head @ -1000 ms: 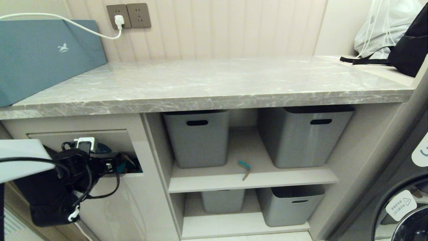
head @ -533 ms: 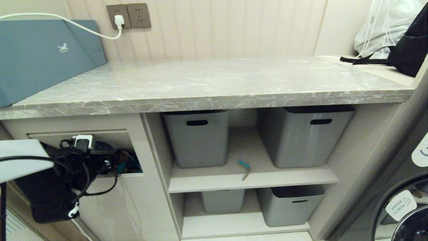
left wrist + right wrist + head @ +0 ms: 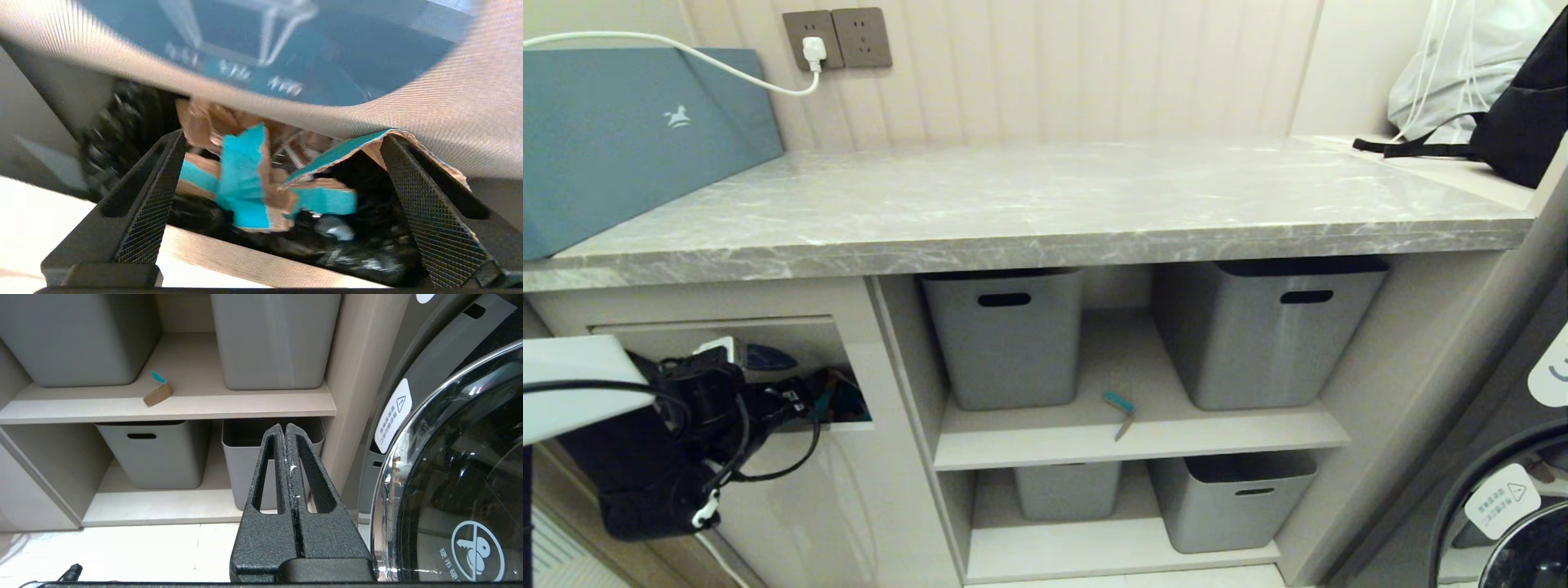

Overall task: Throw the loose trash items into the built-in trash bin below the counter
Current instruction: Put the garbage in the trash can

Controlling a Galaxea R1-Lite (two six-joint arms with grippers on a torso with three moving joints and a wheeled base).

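Head view, left gripper: the left gripper is at the mouth of the trash bin below the counter, pushing the flap inward; its fingertips are masked by its own cabling.
Head view, scrap at the opening: brown and teal card shows at the right end of the slot, just beyond the gripper.
Head view, remaining scrap: one brown strip with a teal end lies on the upper shelf between two grey tubs, long axis running front to back with a slight slant, well apart from the left gripper and to its right.
Head view, nearer arm: the right arm is absent here.
Left wrist view, jaws: spread wide, nothing pinched between the pads.
Left wrist view, scraps: torn teal-and-brown card pieces lie ahead between the fingers, inside the dark bin, under the flap's blue sticker; one piece rests against the far finger.
Left wrist view, doubt: motion blur; whether that piece has dropped clear cannot be told.
Right wrist view, right gripper: the right gripper is closed and empty, hanging low before the lower shelf, beside the washing machine.
Right wrist view, strip: strip is above and ahead of the shut jaws; judged the nearer arm.
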